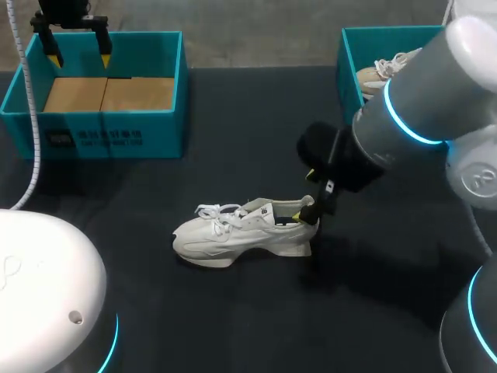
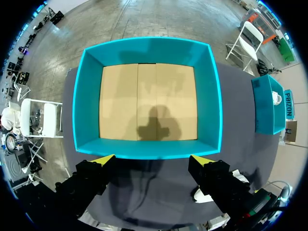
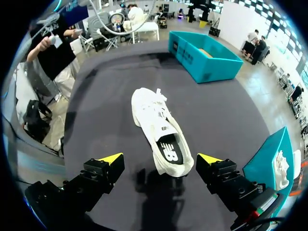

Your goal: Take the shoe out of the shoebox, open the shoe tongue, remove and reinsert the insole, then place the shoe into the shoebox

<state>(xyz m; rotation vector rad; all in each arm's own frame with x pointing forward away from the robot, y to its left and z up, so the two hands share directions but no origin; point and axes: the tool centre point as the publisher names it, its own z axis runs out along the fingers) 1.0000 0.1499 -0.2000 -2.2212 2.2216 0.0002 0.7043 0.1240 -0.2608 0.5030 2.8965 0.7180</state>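
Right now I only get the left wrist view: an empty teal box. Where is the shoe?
Observer: The white sneaker stands on its sole in the middle of the dark table.
Operator: Is anything holding it?
Observer: No. The right pincer is open, straddling the heel without touching it.
Operator: Is the insole in?
Observer: Yes, a dark insole shows inside the shoe's opening.

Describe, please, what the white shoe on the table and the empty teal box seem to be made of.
White shoe: smooth, faintly matte upper, probably synthetic or leather, though the look leaves it open; woven laces; the thick sole looks like foam or rubber. Empty teal box: most likely cardboard, with matte teal walls and a plain tan floor whose flap seams show.
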